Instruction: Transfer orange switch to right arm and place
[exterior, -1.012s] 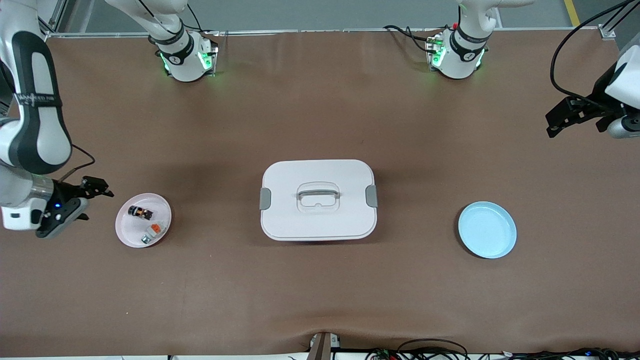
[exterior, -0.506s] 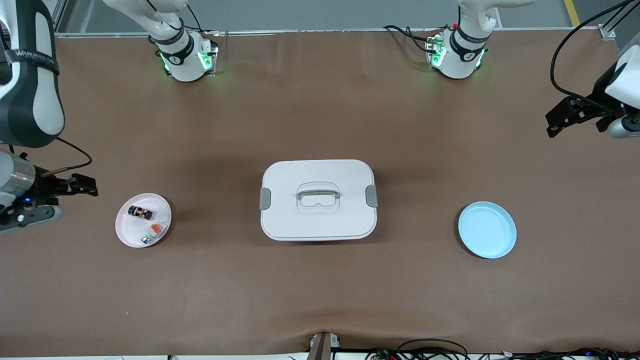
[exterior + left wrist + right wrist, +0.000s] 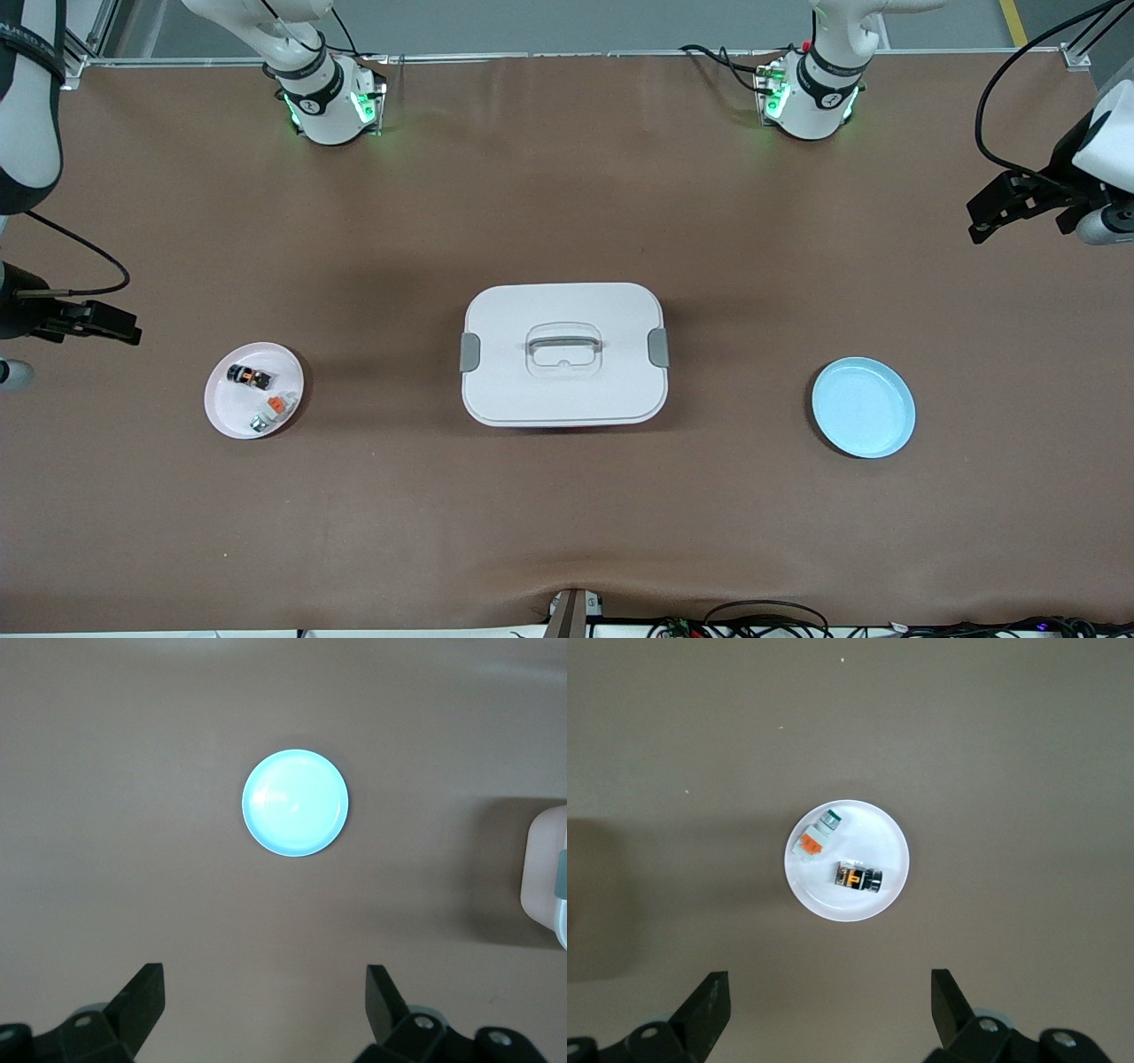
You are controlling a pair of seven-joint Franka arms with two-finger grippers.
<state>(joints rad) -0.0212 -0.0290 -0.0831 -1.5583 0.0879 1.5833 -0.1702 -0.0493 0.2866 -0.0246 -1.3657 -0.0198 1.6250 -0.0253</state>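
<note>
On the pink plate (image 3: 254, 391), well toward the right arm's end of the table from the white lidded box (image 3: 563, 354), lies the orange switch (image 3: 247, 376), a tiny whitish-clear block with an orange middle. It shares the plate with a black part with a small orange face, which lies close beside it, farther from the front camera; the two appear not to touch. The switch looks rigid, light and smooth-sided, so it is judged liable to skid or tip if nudged; a pinch across its two long flanks, clear of the neighbouring part, seems the safest hold.

The right gripper (image 3: 826, 1014) hangs high over the table beside the pink plate, toward the table's end from it, fingers spread wide and empty. The left gripper (image 3: 266, 1005) waits high over the left arm's end of the table, well away from the box, fingers likewise apart and empty, looking down on the blue plate (image 3: 863, 407), which holds nothing.

A brown mat (image 3: 567, 514) covers the table, flat and matte. Room around the pink plate is ample.
</note>
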